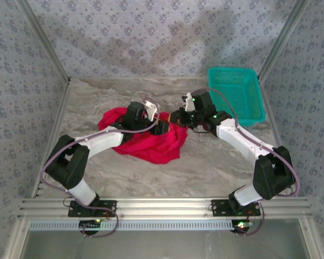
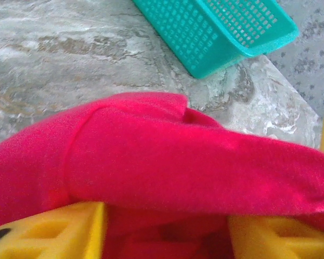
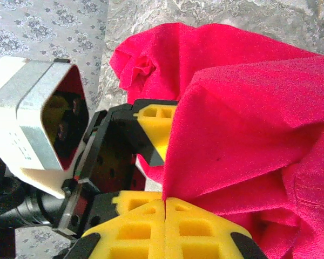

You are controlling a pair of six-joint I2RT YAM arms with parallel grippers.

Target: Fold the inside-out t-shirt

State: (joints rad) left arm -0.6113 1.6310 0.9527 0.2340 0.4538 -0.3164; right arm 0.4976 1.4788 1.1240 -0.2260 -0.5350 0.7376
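- The red shirt (image 1: 151,143) lies crumpled in the middle of the bench (image 1: 205,167), between the two arms and apart from the teal basket (image 1: 235,94).
- The right claw (image 3: 164,204) is clenched on a shirt edge, with the cloth rising from it in a ridge.
- The left claw (image 2: 167,232) stands parted, with cloth bunched between and draped over its fingers (image 2: 54,232).

One t-shirt (image 1: 151,145), one basket (image 1: 231,69), two end effectors: left (image 1: 161,125), right (image 1: 176,117)
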